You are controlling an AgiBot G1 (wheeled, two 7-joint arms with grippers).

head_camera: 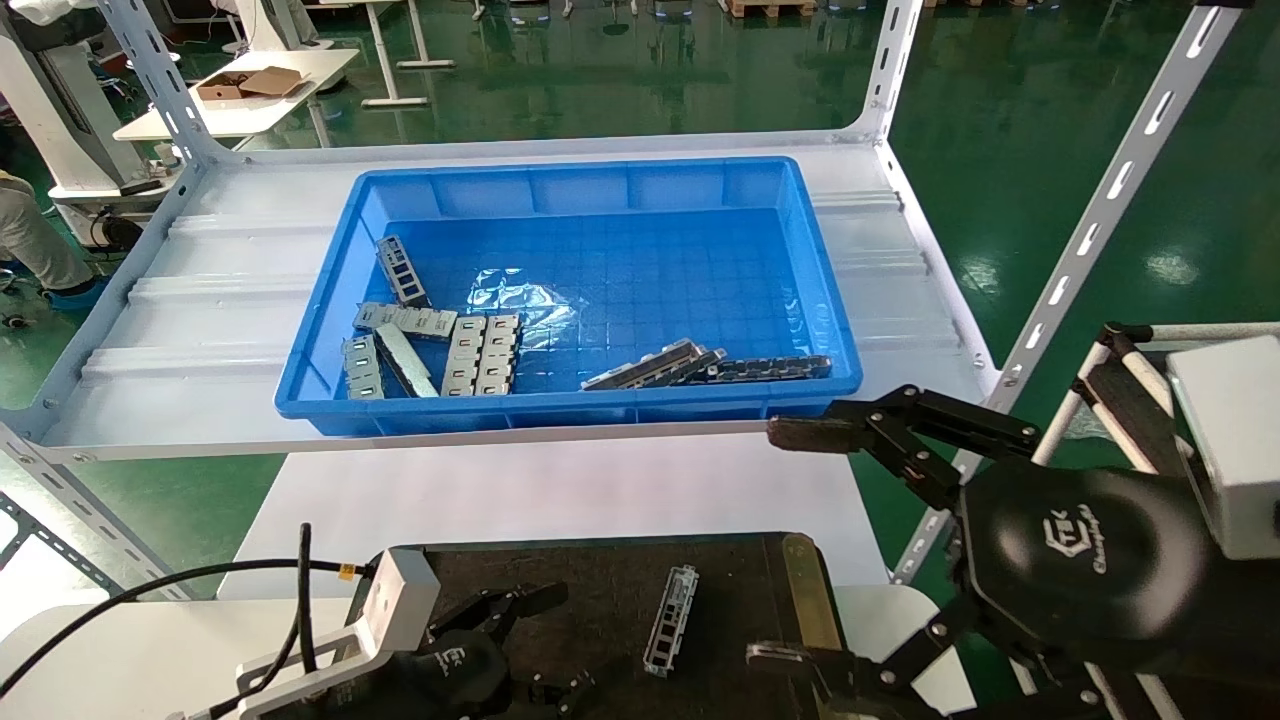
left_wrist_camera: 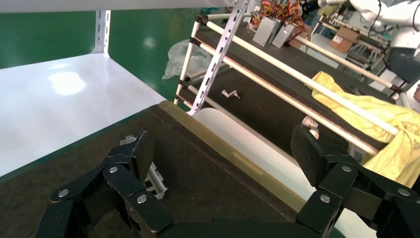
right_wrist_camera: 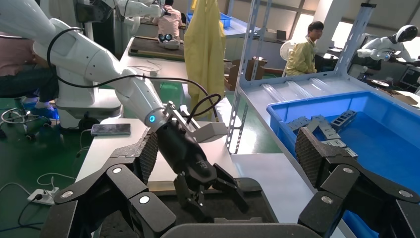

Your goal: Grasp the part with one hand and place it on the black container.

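One silver-grey part (head_camera: 672,620) lies flat on the black container's (head_camera: 600,570) felt floor, held by nothing. My left gripper (head_camera: 545,645) hangs low over the container just left of this part, open and empty. In the left wrist view the part (left_wrist_camera: 157,179) shows partly behind one finger (left_wrist_camera: 143,151), with the container's brass side strip (left_wrist_camera: 233,156) beyond. My right gripper (head_camera: 800,545) is open wide and empty at the container's right end, in front of the blue bin's near right corner. The right wrist view shows the left gripper (right_wrist_camera: 198,186) over the container (right_wrist_camera: 250,186).
A blue plastic bin (head_camera: 330,300) on the grey shelf holds several more parts, grouped at its left (head_camera: 440,350) and near right (head_camera: 700,368). Slotted shelf uprights (head_camera: 1090,230) stand right of the bin. A white table (head_camera: 560,490) lies under the shelf.
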